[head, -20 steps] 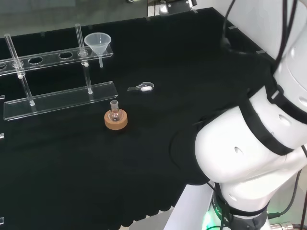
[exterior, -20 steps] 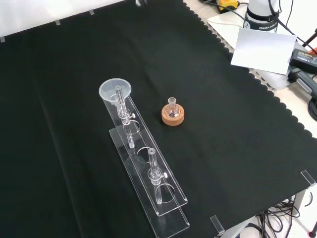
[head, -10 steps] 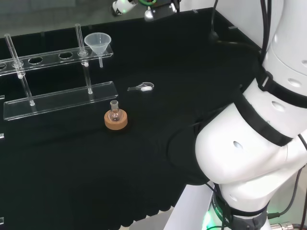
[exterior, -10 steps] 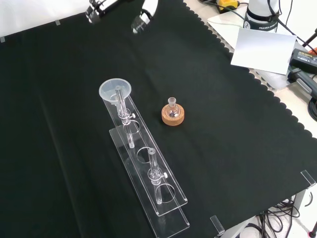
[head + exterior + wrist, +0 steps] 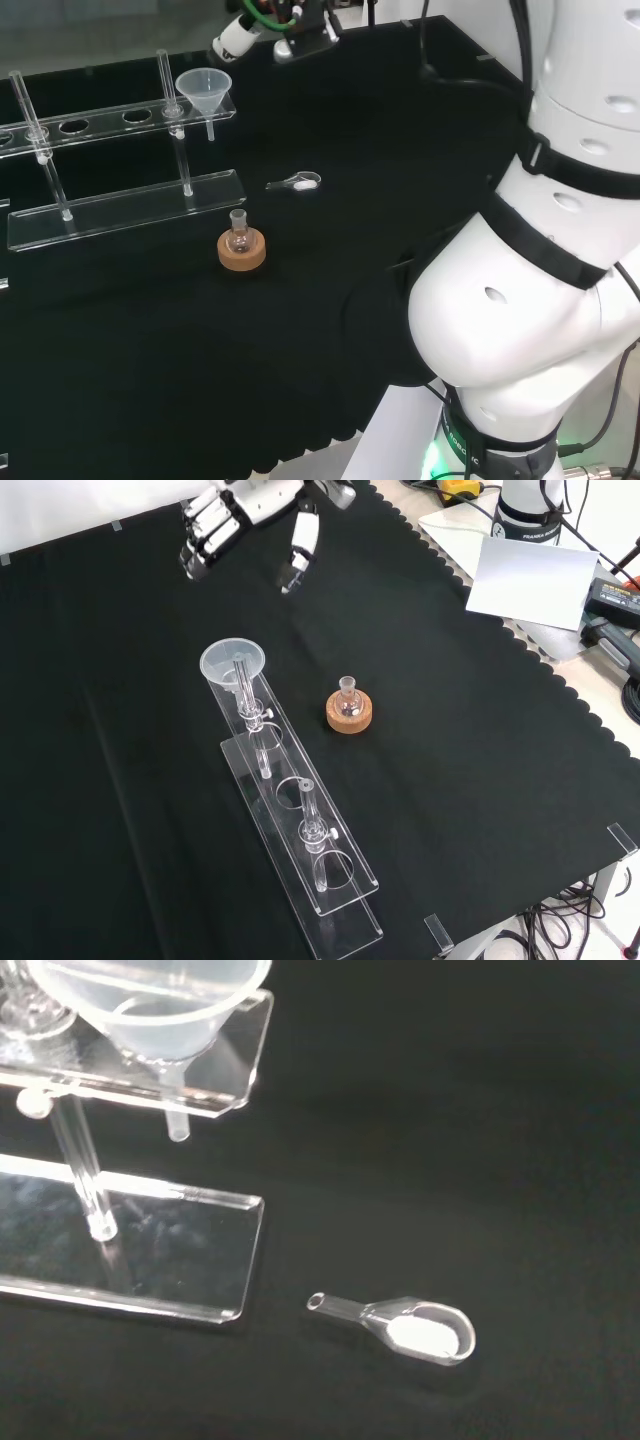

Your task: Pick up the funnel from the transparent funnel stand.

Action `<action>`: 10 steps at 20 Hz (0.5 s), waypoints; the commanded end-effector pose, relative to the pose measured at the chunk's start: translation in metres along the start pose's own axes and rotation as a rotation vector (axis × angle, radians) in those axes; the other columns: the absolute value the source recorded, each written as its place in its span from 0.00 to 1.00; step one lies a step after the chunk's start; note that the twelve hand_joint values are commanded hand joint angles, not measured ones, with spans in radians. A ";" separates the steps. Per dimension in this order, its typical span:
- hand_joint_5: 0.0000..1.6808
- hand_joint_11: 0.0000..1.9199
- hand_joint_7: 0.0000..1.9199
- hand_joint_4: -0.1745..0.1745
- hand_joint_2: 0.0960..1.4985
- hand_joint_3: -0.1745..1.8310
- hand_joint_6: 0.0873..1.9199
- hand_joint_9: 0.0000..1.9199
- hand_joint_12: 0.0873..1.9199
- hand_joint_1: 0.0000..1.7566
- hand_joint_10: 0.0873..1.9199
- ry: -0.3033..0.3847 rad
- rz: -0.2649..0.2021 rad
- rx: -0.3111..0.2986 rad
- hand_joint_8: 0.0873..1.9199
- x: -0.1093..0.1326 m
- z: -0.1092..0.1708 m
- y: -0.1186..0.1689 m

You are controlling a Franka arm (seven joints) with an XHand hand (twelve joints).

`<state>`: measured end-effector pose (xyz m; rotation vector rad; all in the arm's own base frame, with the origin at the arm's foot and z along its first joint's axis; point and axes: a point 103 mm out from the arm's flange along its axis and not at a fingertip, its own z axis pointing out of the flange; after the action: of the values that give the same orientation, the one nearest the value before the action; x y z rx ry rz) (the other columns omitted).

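Come further in since before: hand (image 5: 250, 510), spread wide, holding nothing. Reaching step. Next: down around funnel (image 5: 233, 663), just below.

A laboratory robot workspace: a bench (image 5: 480, 780) draped in black cloth is carrying clear labware, a funnel (image 5: 204, 90) sitting in a clear stand (image 5: 300, 830), a small flask (image 5: 348, 693) resting on a cork ring (image 5: 350, 715), cables (image 5: 615, 590) lying alongside.
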<state>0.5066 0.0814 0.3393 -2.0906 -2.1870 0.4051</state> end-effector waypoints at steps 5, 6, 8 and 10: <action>0.07 0.03 0.00 0.59 0.48 0.22 0.00 0.05 0.79 0.27 0.39 -0.050 0.016 0.122 0.22 0.039 0.004 0.015; 0.07 0.04 0.00 0.59 0.47 0.22 0.00 0.05 0.79 0.28 0.39 -0.055 0.016 0.129 0.22 0.041 0.005 0.016; 0.06 0.05 0.00 0.60 0.47 0.21 0.00 0.05 0.80 0.29 0.40 -0.065 0.016 0.139 0.21 0.043 0.009 0.019; 0.05 0.06 0.00 0.60 0.46 0.21 0.00 0.05 0.80 0.31 0.40 -0.075 0.013 0.140 0.20 0.045 0.011 0.022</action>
<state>0.5220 0.1168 0.3250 -2.0541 -2.1187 0.5686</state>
